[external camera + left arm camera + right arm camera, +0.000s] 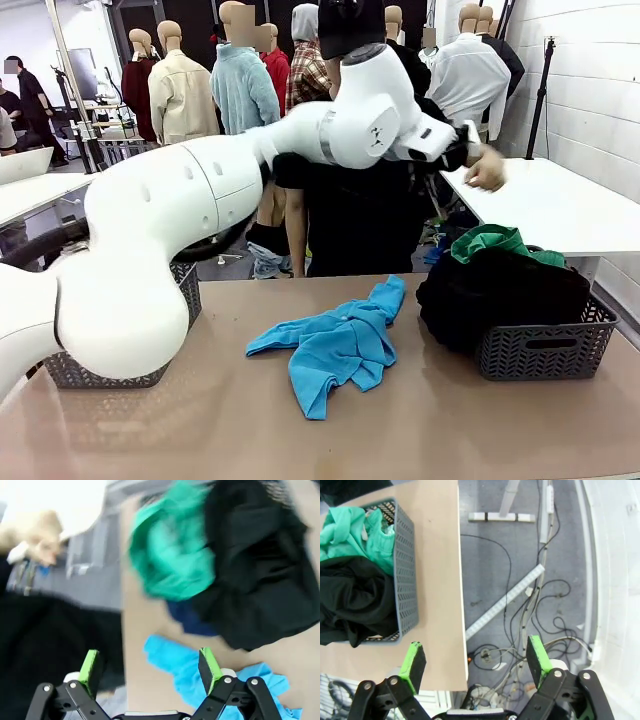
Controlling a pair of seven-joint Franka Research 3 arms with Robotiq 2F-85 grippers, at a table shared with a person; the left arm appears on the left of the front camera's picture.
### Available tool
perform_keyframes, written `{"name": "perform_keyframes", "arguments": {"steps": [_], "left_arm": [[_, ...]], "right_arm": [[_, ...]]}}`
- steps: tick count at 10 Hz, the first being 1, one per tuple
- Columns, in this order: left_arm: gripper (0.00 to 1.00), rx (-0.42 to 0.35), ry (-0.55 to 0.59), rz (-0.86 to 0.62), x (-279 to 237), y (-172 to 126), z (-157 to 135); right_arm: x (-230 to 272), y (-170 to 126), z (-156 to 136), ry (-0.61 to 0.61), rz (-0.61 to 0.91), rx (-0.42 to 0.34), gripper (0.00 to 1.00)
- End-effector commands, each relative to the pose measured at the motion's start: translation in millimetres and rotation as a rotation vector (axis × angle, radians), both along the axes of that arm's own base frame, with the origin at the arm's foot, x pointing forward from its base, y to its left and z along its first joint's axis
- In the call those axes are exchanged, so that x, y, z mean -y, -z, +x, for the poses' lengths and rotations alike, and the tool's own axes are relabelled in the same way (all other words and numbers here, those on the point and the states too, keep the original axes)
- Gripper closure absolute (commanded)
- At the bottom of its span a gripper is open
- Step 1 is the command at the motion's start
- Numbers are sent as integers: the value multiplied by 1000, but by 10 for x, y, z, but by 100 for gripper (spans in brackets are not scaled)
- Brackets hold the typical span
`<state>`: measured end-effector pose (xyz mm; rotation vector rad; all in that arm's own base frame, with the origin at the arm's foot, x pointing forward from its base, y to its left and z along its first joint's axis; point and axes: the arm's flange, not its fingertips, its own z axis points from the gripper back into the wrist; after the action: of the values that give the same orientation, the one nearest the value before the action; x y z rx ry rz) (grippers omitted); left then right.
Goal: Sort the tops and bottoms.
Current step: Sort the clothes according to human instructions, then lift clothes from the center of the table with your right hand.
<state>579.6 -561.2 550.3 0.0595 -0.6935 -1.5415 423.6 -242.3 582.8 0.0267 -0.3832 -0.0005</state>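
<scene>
The tan bench (200, 420) carries a grey plastic basket (545, 350) heaped with a black garment (500, 290), an emerald green one (490, 240) and a dark navy one (192, 622) beneath. The sky-blue knit shirt (335, 345) lies mid-bench beside it. Bottoms look sorted; the top next needs a low pinch on bunched cloth. Left jaws, above the basket, gape empty; right jaws likewise, over the floor (520, 580).

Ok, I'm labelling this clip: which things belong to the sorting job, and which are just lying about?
Job: blue shirt, green garment, black garment, navy garment, right basket, left basket.
Lying about: floor cables, white side table.
</scene>
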Motion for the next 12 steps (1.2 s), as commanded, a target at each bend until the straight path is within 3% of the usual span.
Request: {"name": "perform_keyframes", "arguments": {"steps": [1,4,6,7,8,9,12], "left_arm": [[0,54,-294,16,-458,-44,-220],[0,160,-606,-84,-1420,-77,-604],[0,197,-729,-124,-1850,-101,-824],[0,195,-720,-151,-1925,-79,-882],[0,170,-626,-191,-1803,-27,-821],[0,168,-698,-144,-912,-873,379],[0,168,-698,-144,-912,-873,379]], "right_arm": [[-9,13,-12,-6,-11,-7,0],[-9,13,-12,-6,-11,-7,0],[-9,13,-12,-6,-11,-7,0],[-9,13,-12,-6,-11,-7,0],[-9,13,-12,-6,-11,-7,0],[-9,13,-12,-6,-11,-7,0],[-9,13,-12,-6,-11,-7,0]]}}
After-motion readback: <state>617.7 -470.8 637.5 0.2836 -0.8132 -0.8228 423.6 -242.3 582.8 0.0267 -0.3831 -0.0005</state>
